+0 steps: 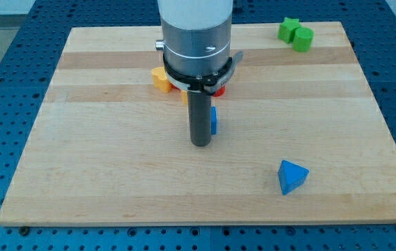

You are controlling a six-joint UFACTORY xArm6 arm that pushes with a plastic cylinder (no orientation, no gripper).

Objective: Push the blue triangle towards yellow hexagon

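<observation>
The blue triangle (292, 176) lies near the view's bottom right of the wooden board (114, 174). A yellow block (160, 78), likely the yellow hexagon, sits at the upper middle, partly hidden behind the arm. My tip (200, 143) rests on the board at the centre, well to the left of and above the blue triangle, and below the yellow block. A second blue block (213, 120) shows just right of the rod, mostly hidden by it.
A red block (219, 90) peeks out right of the arm near the yellow one. Two green blocks (295, 33) sit at the view's top right corner. The arm's grey body (196, 42) covers the upper middle.
</observation>
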